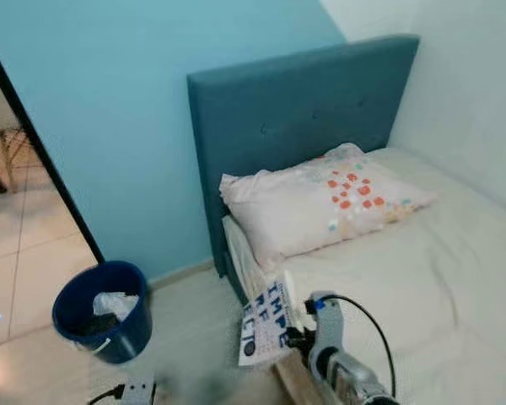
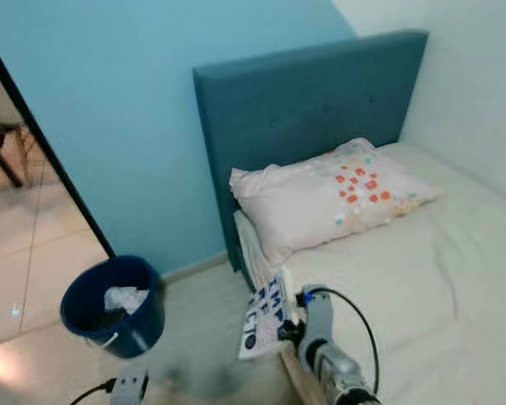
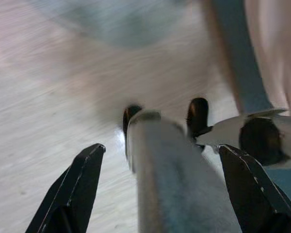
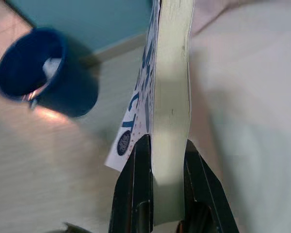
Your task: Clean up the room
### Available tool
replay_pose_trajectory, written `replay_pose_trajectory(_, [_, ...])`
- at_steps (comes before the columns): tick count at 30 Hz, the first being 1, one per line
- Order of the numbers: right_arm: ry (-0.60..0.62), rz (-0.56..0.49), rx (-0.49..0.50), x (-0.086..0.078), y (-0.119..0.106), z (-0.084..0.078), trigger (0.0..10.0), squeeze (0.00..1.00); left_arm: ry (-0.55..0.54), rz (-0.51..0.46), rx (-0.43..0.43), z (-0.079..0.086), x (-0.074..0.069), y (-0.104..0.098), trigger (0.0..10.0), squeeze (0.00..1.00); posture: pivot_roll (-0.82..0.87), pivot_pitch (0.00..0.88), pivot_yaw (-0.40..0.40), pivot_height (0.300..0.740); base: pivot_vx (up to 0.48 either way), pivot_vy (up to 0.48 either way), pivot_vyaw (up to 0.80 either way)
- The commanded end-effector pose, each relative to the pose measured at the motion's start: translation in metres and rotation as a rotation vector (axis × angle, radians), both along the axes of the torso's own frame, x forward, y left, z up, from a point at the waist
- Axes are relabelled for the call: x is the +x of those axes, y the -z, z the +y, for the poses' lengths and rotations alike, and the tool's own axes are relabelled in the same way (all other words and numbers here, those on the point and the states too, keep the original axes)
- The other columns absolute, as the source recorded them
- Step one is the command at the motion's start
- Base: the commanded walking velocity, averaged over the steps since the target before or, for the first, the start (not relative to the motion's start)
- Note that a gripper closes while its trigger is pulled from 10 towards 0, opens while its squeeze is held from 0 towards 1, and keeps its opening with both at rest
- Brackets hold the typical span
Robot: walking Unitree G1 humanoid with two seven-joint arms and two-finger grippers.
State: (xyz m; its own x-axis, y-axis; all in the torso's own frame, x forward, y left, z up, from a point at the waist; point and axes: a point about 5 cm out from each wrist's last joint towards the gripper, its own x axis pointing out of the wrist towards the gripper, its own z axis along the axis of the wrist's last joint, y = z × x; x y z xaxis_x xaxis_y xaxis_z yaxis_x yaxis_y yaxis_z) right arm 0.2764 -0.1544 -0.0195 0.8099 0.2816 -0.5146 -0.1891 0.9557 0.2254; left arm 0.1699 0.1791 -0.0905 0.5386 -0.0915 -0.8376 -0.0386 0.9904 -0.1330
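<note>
While the right tool (image 4: pixel 161 170) pinches a paperback book (image 1: pixel 267 325) by its top edge, the book hangs at the bed's (image 1: pixel 422 287) near corner, over the floor. You are in the carry step: the item is lifted but not yet put away. The left tool (image 3: pixel 160 189) hangs low with its fingers spread, holding nothing. A blue bucket (image 1: pixel 101 310) with waste inside stands at 9 o'clock from the book. Your next move calls for choosing a destination before releasing.
</note>
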Motion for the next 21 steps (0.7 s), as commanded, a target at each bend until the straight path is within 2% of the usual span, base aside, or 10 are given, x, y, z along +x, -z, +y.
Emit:
replay_pose_trajectory(1, [-0.004, -0.016, 0.028, 0.002, -0.002, 0.008, 10.0, 0.00, 0.007, 0.022, 0.015, 0.003, -0.005, 0.002, 10.0, 0.00, -0.03, 0.049, -0.005, 0.740, 0.330, 0.000, 0.00])
replay_pose_trajectory(14, [0.001, -0.026, 0.041, 0.004, -0.004, 0.006, 10.0, 0.00, 0.008, 0.020, 0.008, 0.000, -0.004, 0.002, 10.0, 0.00, -0.04, 0.048, -0.007, 0.740, 0.331, 0.000, 0.00])
replay_pose_trajectory(19, [-0.032, -0.035, 0.119, 0.004, -0.006, 0.012, 10.0, 0.00, 0.013, 0.027, 0.021, -0.003, -0.005, 0.003, 10.0, 0.00, -0.04, 0.049, -0.008, 0.740, 0.307, 0.000, 0.00])
replay_pose_trajectory(21, [-0.081, -0.043, 0.218, 0.005, -0.009, 0.021, 10.0, 0.00, 0.006, 0.040, 0.043, -0.002, -0.006, 0.004, 10.0, 0.00, -0.04, 0.046, -0.010, 0.740, 0.000, 0.000, 0.00])
